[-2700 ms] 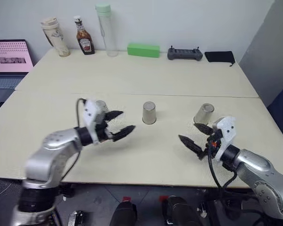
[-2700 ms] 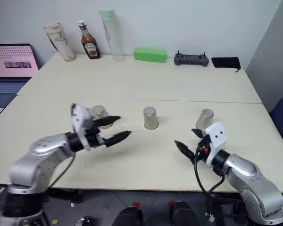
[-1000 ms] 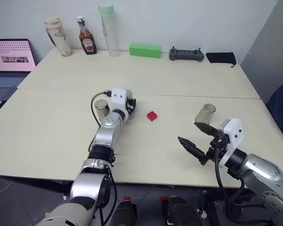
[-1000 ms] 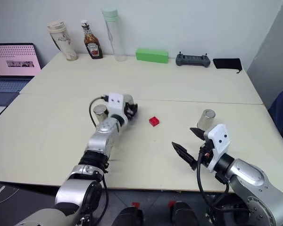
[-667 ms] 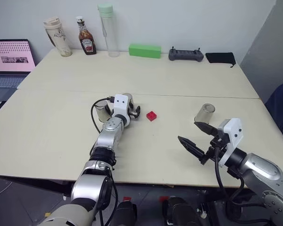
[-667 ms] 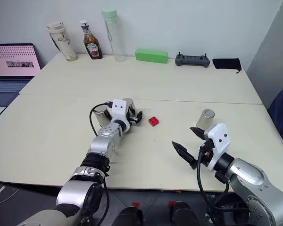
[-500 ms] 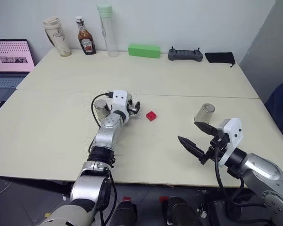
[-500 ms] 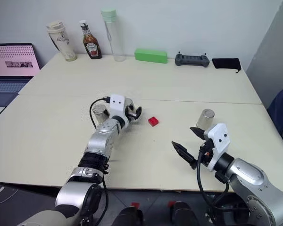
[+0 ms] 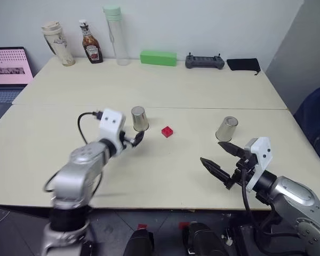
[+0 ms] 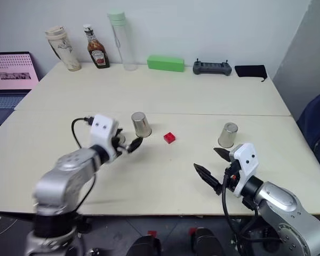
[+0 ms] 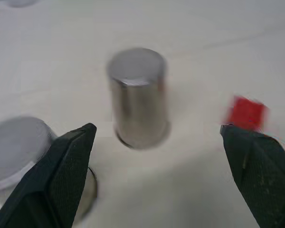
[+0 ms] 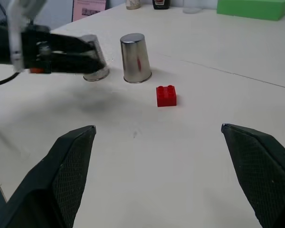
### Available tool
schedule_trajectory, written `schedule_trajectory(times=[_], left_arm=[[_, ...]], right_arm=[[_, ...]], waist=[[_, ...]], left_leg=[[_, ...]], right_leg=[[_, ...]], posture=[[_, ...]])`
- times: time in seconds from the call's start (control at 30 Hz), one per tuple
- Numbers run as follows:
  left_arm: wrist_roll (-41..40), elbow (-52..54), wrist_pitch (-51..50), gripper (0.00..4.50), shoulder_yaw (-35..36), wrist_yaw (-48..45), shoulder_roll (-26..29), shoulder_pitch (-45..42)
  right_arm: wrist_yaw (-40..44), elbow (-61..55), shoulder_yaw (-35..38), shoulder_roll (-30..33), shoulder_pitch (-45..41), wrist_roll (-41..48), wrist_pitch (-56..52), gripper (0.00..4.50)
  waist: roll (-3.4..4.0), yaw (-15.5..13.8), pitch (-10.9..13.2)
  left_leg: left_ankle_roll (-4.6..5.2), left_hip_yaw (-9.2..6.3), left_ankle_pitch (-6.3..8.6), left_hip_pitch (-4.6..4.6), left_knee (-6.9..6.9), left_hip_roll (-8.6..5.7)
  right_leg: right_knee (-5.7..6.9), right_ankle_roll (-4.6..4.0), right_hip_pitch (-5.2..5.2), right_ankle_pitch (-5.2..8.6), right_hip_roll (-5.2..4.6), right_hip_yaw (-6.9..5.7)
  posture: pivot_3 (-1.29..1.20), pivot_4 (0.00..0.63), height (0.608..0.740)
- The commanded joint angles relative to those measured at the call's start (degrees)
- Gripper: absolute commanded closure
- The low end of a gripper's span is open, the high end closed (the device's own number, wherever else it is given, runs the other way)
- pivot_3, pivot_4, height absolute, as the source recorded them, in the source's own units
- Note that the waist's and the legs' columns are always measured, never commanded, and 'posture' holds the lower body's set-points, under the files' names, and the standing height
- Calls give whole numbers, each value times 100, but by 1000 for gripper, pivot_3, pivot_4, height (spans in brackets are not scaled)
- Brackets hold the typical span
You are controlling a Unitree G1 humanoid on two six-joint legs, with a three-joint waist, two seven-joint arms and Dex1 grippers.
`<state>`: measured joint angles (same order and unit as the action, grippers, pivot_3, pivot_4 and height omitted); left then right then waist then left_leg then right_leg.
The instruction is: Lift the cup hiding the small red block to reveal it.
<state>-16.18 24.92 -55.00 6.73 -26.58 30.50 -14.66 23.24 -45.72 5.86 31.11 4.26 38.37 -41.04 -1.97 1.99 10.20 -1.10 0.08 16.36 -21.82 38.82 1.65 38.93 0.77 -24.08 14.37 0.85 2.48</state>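
The small red block (image 9: 167,131) lies bare on the table (image 9: 165,176) with no cup over it. A steel cup (image 9: 139,118) stands mouth-down just left of it. A second cup (image 11: 19,147) stands close beside that one, by my left gripper. A third cup (image 9: 226,128) stands to the right. My left gripper (image 9: 132,141) is open and empty, a little short of the cup beside the block. Nearer the front edge on the right, my right gripper (image 9: 222,159) is open and empty, with its fingers pointing towards the block.
Along the table's far edge stand a tumbler (image 9: 54,42), a ketchup bottle (image 9: 88,45), a tall clear bottle (image 9: 113,32), a green box (image 9: 158,57), a controller (image 9: 204,61) and a black pouch (image 9: 243,64). A laptop (image 9: 8,69) sits off to the left.
My left gripper let go of the cup just left of the block, opened wide and drew back towards me and to the left. The right arm kept still. The camera shifted slightly.
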Motion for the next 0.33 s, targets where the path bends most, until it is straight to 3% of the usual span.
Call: schedule_trajectory(times=[0.03,0.17,0.33], left_arm=[[-153,32,389,33,358,-725,783,293],[-556,-20,704,33,596,-1498,1268,479],[-813,-76,1046,33,707,-2016,1498,718]], right_arm=[[145,-100,269,99,128,112,133,0],[270,-38,399,194,172,158,151,0],[302,67,377,228,58,160,158,0]], waist=[[-3,-30,1],[-2,-49,1],[-2,-37,1]], left_leg=[[0,-1,0,2,1,-1],[0,2,-1,0,4,-8],[1,12,1,-8,0,-6]], right_leg=[[1,-1,1,1,1,0],[-4,-6,2,4,-1,-1],[-21,-2,0,2,-10,6]], posture=[[0,150,740],[0,150,740],[0,150,740]])
